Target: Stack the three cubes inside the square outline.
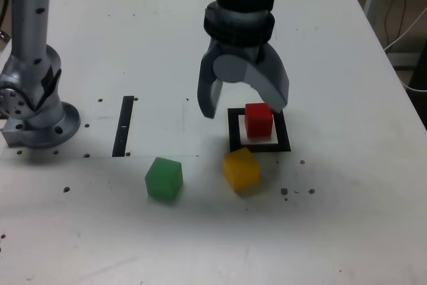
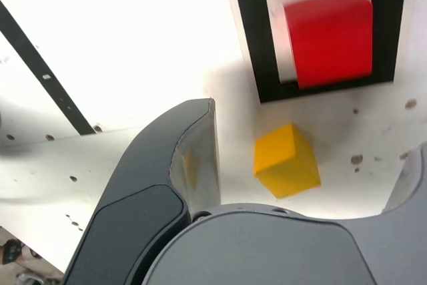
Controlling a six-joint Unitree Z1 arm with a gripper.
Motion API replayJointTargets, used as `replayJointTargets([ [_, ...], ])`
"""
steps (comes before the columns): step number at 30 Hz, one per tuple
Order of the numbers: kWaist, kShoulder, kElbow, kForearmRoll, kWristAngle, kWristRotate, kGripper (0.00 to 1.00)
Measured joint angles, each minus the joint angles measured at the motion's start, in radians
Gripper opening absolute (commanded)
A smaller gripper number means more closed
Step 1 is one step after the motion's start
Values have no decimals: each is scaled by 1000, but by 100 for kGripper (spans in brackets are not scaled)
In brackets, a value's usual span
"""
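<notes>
On the white table (image 1: 347,218) I see my end effector (image 1: 243,108) spread wide, empty, above the red cube (image 1: 258,119) inside the square outline (image 1: 233,131).

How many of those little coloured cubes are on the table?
3. The red cube sits inside the square outline, under the open gripper. The yellow cube lies just in front of the outline. The green cube is further toward the exterior view's left.
</notes>
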Motion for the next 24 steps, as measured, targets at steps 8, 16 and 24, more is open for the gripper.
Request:
replayJointTargets([
  [8,-98,33,-31,0,-12,-56,99],
  [16,-134,55,-33,-9,-15,-76,99],
  [24,-135,58,-37,-10,16,-22,99],
])
